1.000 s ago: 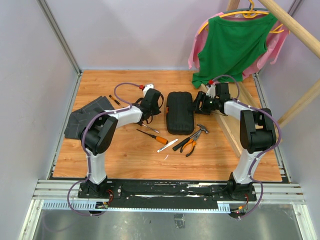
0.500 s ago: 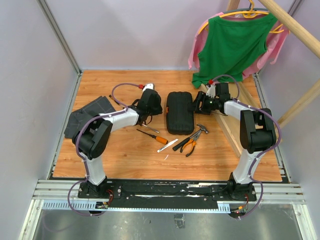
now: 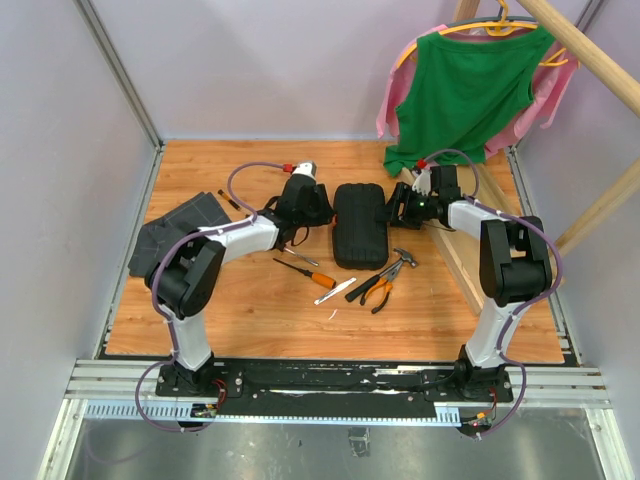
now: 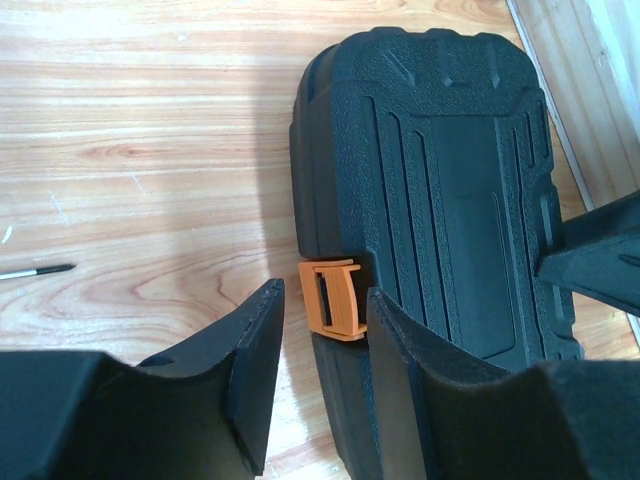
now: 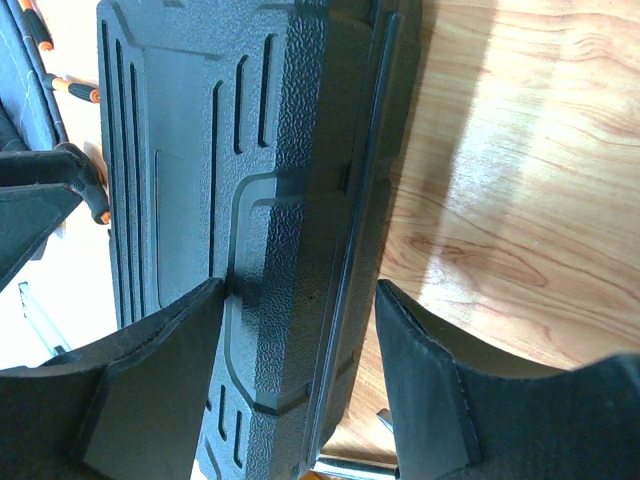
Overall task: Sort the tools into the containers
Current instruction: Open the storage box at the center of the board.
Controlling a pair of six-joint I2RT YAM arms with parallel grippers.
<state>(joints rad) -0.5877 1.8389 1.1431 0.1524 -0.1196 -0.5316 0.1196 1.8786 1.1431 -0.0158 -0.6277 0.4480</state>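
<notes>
At the far left of the desk (image 3: 250, 320) a dark grey cloth (image 3: 175, 235) is seen, folded. Just beside it a small thin tool (image 3: 230, 200) lies, too small to be made out. The left gripper (image 4: 325, 305) is held over the left long side of the tool case (image 3: 359, 225). Its jaws are open, and the orange latch (image 4: 333, 298) is placed between them; a gap is seen on the latch's left side, while its right edge is covered by one finger. The case lies flat and closed in the middle of the desk. In front of it an orange-handled screwdriver (image 3: 305, 273), the pliers (image 3: 378, 290) and the hammer (image 3: 395, 265) are spread. A second screwdriver (image 3: 298, 256) is partly hidden under the left arm. The jaws of the right gripper (image 5: 300, 290) are set astride the right edge of the case; whether it is pressed cannot be told. The wooden tray (image 3: 460, 255) is partly hidden by the right arm.
</notes>
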